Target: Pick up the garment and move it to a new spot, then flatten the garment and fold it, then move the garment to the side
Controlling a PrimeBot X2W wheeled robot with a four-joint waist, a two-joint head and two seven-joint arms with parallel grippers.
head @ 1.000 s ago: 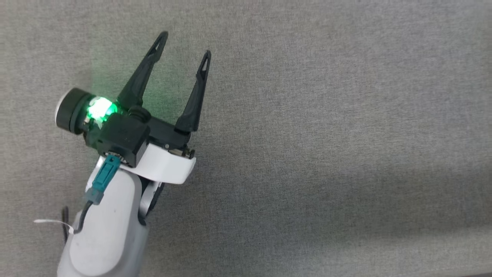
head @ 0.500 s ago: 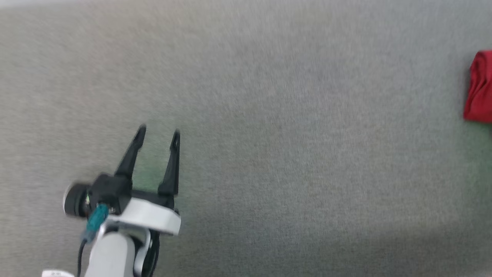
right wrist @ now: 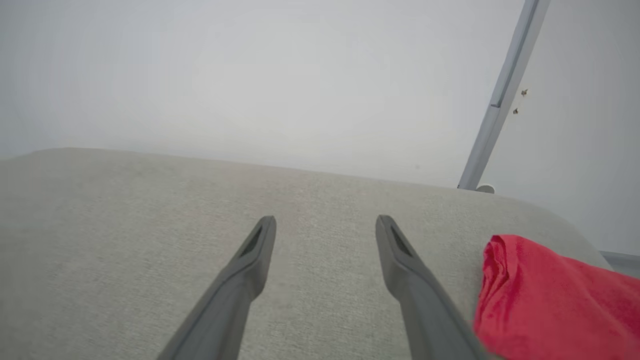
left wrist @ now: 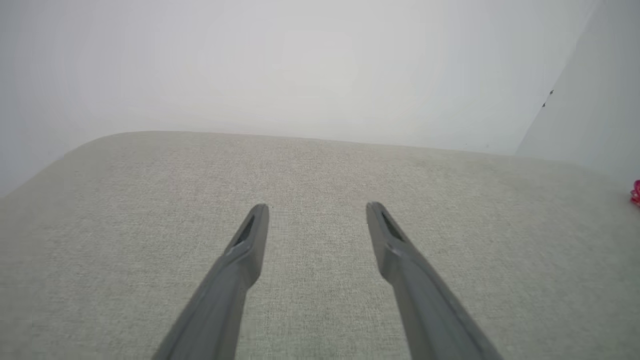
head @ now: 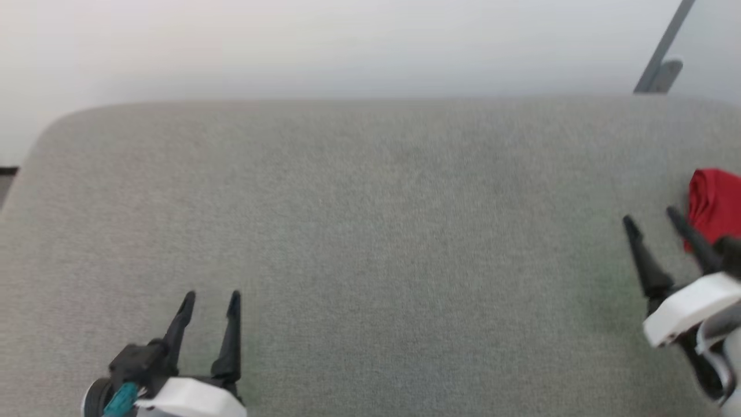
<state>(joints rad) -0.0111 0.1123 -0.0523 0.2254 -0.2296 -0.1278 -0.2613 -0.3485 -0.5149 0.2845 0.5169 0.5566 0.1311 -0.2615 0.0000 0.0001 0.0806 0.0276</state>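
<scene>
2 grippers hung with fingers spread and nothing between them. The left gripper (head: 211, 298) was far to the left of the garment (head: 718, 202), and the right gripper (head: 649, 218) was just beside the garment's left edge. The garment lay as a compact red bundle at the right end of the grey padded surface (head: 370, 231), its sleeves and number hidden. That would fit a shirt folded and set aside or one bunched and awaiting pickup. Behind the garment rose a pale wall (head: 289, 46) and a slanted grey metal post (head: 663, 52); neither seemed to block a reach.
</scene>
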